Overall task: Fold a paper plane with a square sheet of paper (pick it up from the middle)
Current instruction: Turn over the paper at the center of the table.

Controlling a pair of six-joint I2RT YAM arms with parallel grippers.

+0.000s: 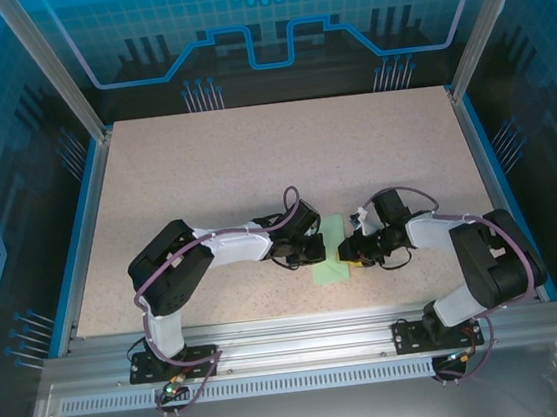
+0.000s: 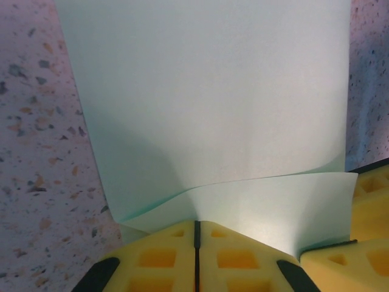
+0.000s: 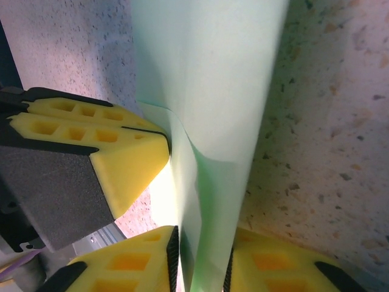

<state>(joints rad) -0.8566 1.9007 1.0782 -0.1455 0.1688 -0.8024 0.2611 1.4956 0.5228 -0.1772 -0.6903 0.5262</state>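
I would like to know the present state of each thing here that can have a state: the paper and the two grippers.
sheet of paper: lying on the table, folded over itself, the upper layer bulging and not pressed flat; not yet a plane.
left gripper: jaws shut, pinching the paper's edge.
right gripper: jaws apart, with the paper's fold between them.

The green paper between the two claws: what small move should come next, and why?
Probably the right gripper should close fully onto the green sheet of paper. The left gripper is shut on the sheet's edge, while the right one's fingers straddle the paper with a gap showing, so only one side looks pinched.
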